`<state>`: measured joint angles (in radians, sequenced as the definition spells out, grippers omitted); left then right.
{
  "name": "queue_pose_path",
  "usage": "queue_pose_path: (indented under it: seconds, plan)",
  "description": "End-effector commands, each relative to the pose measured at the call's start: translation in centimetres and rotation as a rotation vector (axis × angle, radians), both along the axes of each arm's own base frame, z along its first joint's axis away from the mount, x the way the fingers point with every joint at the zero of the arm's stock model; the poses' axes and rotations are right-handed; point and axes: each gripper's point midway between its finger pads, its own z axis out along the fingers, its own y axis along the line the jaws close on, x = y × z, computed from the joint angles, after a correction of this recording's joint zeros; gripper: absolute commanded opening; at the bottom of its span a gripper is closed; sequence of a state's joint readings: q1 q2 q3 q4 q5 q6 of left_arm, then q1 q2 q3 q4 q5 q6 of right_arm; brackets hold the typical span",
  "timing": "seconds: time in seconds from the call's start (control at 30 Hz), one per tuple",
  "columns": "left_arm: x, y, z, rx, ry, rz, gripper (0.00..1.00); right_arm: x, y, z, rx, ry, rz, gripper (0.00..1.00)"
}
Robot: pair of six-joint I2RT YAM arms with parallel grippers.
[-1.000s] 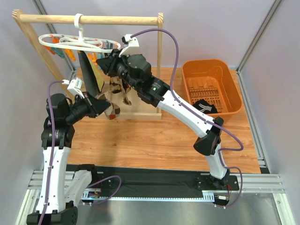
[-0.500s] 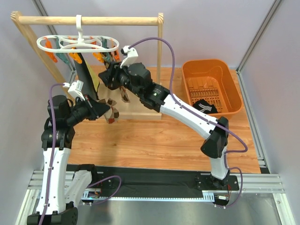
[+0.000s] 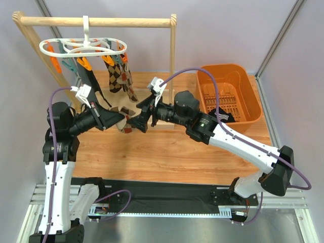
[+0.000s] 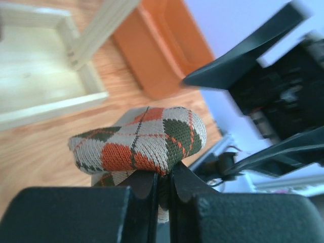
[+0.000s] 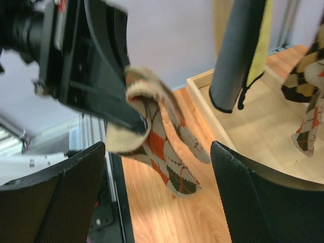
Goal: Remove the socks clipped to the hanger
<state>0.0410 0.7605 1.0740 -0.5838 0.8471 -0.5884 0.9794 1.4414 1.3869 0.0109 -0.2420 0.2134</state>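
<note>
Top view: the right claw (image 3: pixel 139 121) has come down from the clips of the white plastic openwork ring hanger (image 3: pixel 83 46) and has spread wide open. It now faces the left claw (image 3: pixel 114 120) high over the wood-grain counter (image 3: pixel 167 152), holding nothing.

The left claw has stayed clamped on a limp argyle sock (image 3: pixel 125 124) knitted in orange-brown, tan and dark diamonds. That sock now looks free of the hanger, bunched btw the two claws. The hanger has swung back approx. level on the pale wooden rail (image 3: pixel 101 22).

Judgement: one sock is off. Still clipped are more argyle socks (image 3: pixel 117 76) and a plain black sock (image 3: pixel 90 83), so the task is partly done. A hand-over to the R arm looks likely, w/ the orange plastic basket (image 3: pixel 223 68) at 3 o'clock.

Right wrist view: the sock's folded part sits on the L claw's finger. Its long axis runs down toward 5 o'clock and the free end hangs well above the counter.

Left wrist view: the fold bulges just above the closed jaws at 12 o'clock.
</note>
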Motion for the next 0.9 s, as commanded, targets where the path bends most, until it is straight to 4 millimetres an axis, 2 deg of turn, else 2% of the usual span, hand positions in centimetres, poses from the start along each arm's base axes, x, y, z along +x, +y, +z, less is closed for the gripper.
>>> queue_pose_path:
  seconds: [0.0,0.03,0.17,0.23,0.27,0.3,0.33,0.37,0.4,0.43,0.47,0.5,0.53,0.57,0.6,0.63,0.67,0.7,0.77,0.8,0.83,0.87]
  plan:
    - [-2.3,-2.3,4.5,-0.139,-0.083,-0.187,0.0,-2.7,0.6,-1.9,-0.046,-0.104,0.171,0.86]
    - [-2.5,-2.6,5.1,-0.147,-0.105,-0.208,0.0,-2.8,0.7,-2.6,-0.058,-0.099,0.173,0.86]
    - [-3.4,-3.5,6.4,-0.183,-0.108,-0.259,0.0,-2.9,1.0,-3.1,-0.051,-0.091,0.18,0.86]
    - [-3.5,-3.8,6.5,-0.199,-0.095,-0.272,0.0,-2.8,1.0,-3.0,-0.042,-0.081,0.172,0.7]
    - [-3.2,-3.7,6.4,-0.2,-0.088,-0.263,0.0,-2.6,0.8,-3.4,-0.041,-0.07,0.149,0.56]
    - [-3.0,-3.7,6.2,-0.199,-0.079,-0.253,0.0,-2.3,0.4,-3.1,-0.029,-0.06,0.121,0.33]
    - [-2.8,-3.6,5.8,-0.2,-0.06,-0.24,0.05,-1.5,-0.1,-3.4,-0.029,-0.052,0.068,0.23]
    - [-2.2,-3.5,5.5,-0.199,-0.046,-0.218,0.12,-1.2,-0.5,-4.2,-0.027,-0.03,0.04,0.07]
    - [-1.9,-3.4,5.3,-0.196,-0.039,-0.203,0.21,-0.4,-1.6,-3.9,-0.009,-0.013,-0.008,0.0]
    - [-1.7,-3.3,4.9,-0.194,-0.019,-0.183,0.4,0.5,-2.3,-4.1,0.005,0.034,-0.06,0.0]
    - [-0.8,-2.9,4.6,-0.186,-0.007,-0.139,0.48,1.2,-3.3,-4.6,-0.005,0.066,-0.107,0.0]
    - [-0.4,-2.7,4.2,-0.161,-0.014,-0.116,0.55,3.1,-5.1,-5.5,-0.022,0.1,-0.19,0.0]
    - [-0.2,-2.4,3.8,-0.146,0.008,-0.09,0.64,4.3,-7.4,-4.7,0.004,0.134,-0.304,0.0]
    - [0.5,-2.0,3.4,-0.123,0.012,-0.048,0.66,5.0,-9.6,-6.3,-0.05,0.196,-0.386,0.0]
    - [0.8,-1.7,3.4,-0.086,-0.019,-0.033,0.68,7.2,-12.8,-6.8,-0.056,0.24,-0.518,0.0]
    - [0.9,-1.4,2.6,-0.064,0.011,-0.01,0.7,7.8,-15.9,-5.8,-0.031,0.262,-0.627,0.0]
    - [1.8,-0.7,2.1,-0.035,0.016,0.041,0.71,7.6,-18.1,-7.3,-0.067,0.347,-0.682,0.0]
    - [2.0,-0.3,1.4,-0.001,0.02,0.064,0.72,8.0,-20.2,-7.0,-0.053,0.374,-0.689,0.0]
    - [3.0,0.8,0.5,0.055,0.013,0.13,0.74,6.8,-23.3,-5.8,-0.032,0.387,-0.711,0.0]
    - [3.1,1.0,-0.1,0.073,0.024,0.144,0.79,7.5,-25.8,-5.5,-0.021,0.395,-0.787,0.0]
    - [3.5,1.5,-0.6,0.095,0.035,0.171,0.87,7.3,-28.3,-5.4,-0.036,0.397,-0.885,0.0]
    - [3.6,1.8,-0.8,0.124,0.031,0.174,0.88,7.5,-30.0,-5.4,-0.049,0.392,-0.952,0.0]
